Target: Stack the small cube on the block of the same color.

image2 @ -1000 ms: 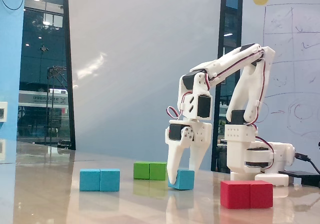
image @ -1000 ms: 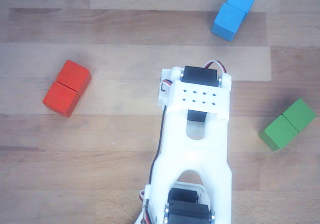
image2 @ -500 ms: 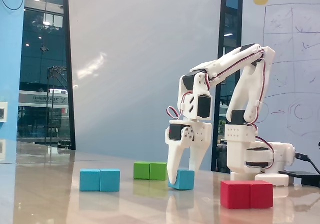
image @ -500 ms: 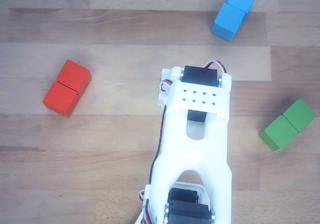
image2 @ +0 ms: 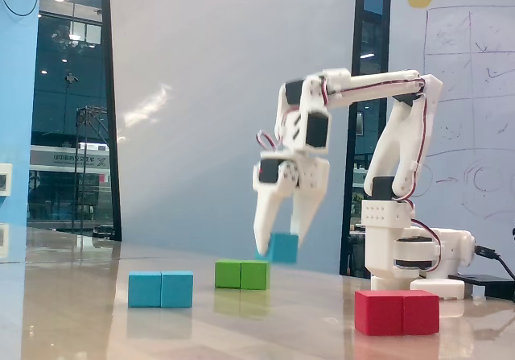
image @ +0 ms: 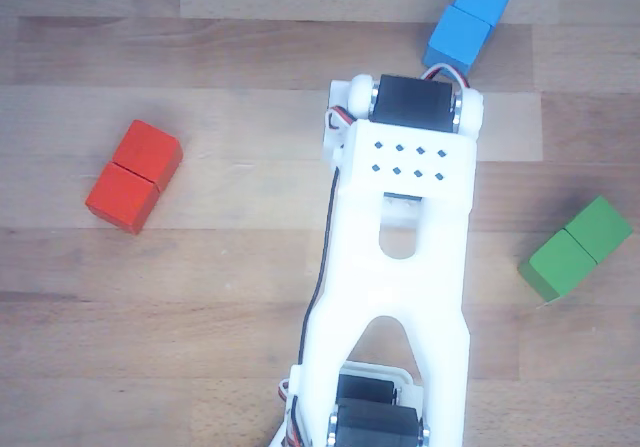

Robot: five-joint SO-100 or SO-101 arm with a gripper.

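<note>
gripper state: in the fixed view the gripper [image2: 282, 243] points down with its two fingers closed in around the small cube [image2: 283, 248]; the cube is pinched near the fingertips and carried clear of the table [image2: 265, 328]. in the other view the gripper and the cube are hidden under the white arm.

small cube location: airborne, above the table. in the fixed view it appears up and to the right of the blue block [image2: 161, 289], just above the green block [image2: 242, 275]; depth between them cannot be judged from this view.

target location: the blue block [image: 468, 19] lies flat on the table near the top edge of the other view, just beyond the wrist end of the arm.

target long axis: in the other view it runs diagonally, from lower left to upper right, with the seam crossing it midway. in the fixed view the long side faces the camera, axis left to right.

non-targets: red block [image: 133, 175] at the left and green block [image: 576, 248] at the right in the other view.

risk 1: shallow fingertip grip; the cube may twist or drop in transit.

risk 2: cube faces misaligned with the diagonal block; it may land skewed or overhang.

risk 3: release over the seam or near an edge; it may tip off.

risk 4: low descent; the fingers may push the block.
</note>
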